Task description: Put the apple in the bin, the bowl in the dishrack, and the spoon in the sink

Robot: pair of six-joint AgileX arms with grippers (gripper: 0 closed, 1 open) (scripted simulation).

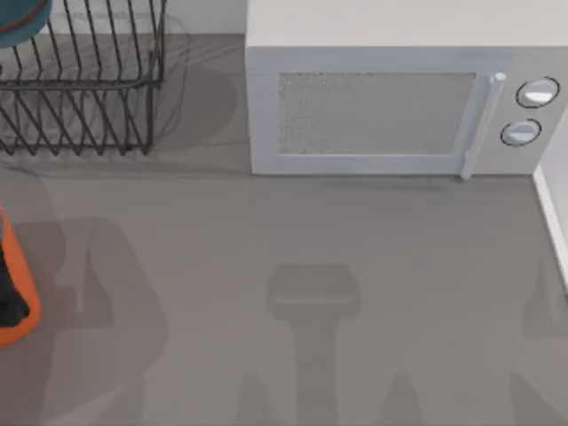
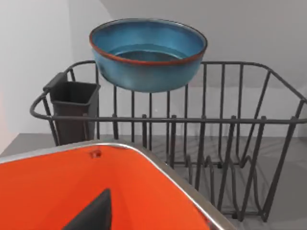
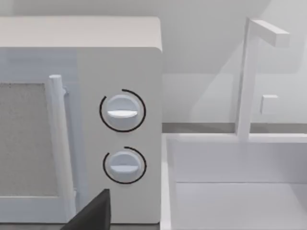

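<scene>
The blue-teal bowl [image 2: 147, 55] with a reddish rim sits upright, high in the black wire dishrack [image 2: 225, 143]. From above, the bowl [image 1: 19, 22] is near the middle of the dishrack's length. The orange bin [image 1: 16, 293] stands at the table's left edge. My left gripper [image 2: 93, 214] hangs just above the bin [image 2: 72, 187], facing the rack. My right gripper [image 3: 93, 213] is near the microwave's front corner, facing the white sink [image 3: 240, 201]. The apple and the spoon are out of view.
A white microwave [image 1: 390, 98] with two dials stands at the back centre, right beside the sink's rim [image 1: 552, 222]. A faucet [image 3: 249, 76] rises behind the sink. A black cutlery holder [image 2: 72, 110] hangs on the rack's end. Bare grey counter [image 1: 311, 266] lies in front.
</scene>
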